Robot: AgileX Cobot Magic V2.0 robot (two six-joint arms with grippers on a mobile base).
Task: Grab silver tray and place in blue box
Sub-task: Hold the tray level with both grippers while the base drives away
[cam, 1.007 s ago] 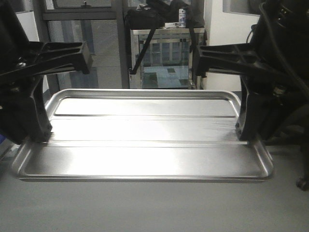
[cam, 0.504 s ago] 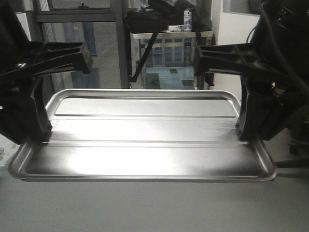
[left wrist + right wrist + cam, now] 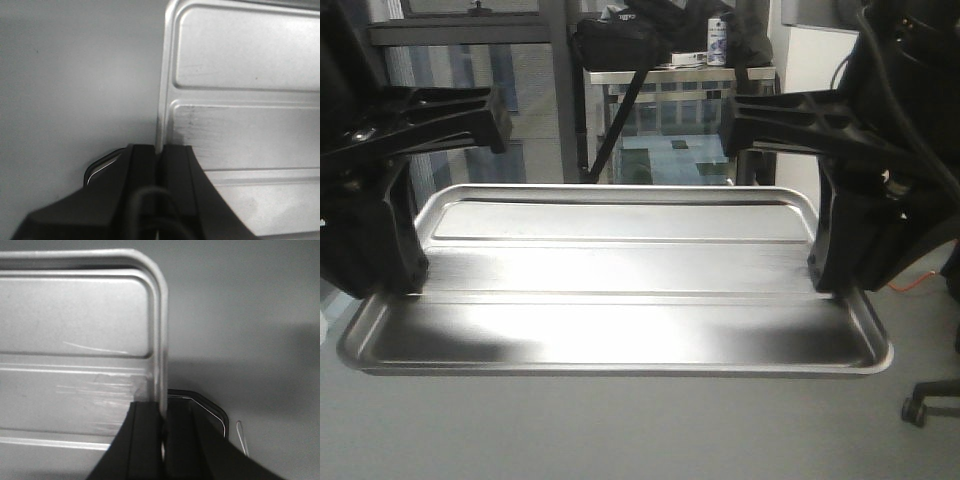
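Silver tray (image 3: 620, 270) hung mid-carry, rims clamped by left gripper (image 3: 159, 151) and right gripper (image 3: 162, 411); next, probably, level lowering into the unseen blue box.

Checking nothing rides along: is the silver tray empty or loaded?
Empty: the silver tray shows only bare metal across its panel in every view.

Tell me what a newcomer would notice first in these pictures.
The silver tray dominates, stretching shiny and level across nearly the whole front view above a grey floor. The left gripper and the right gripper each clamp a short-side rim, and the wrist views show that rim pinched between closed jaws. Behind the tray, a white can stands on a metal-framed shelf unit.
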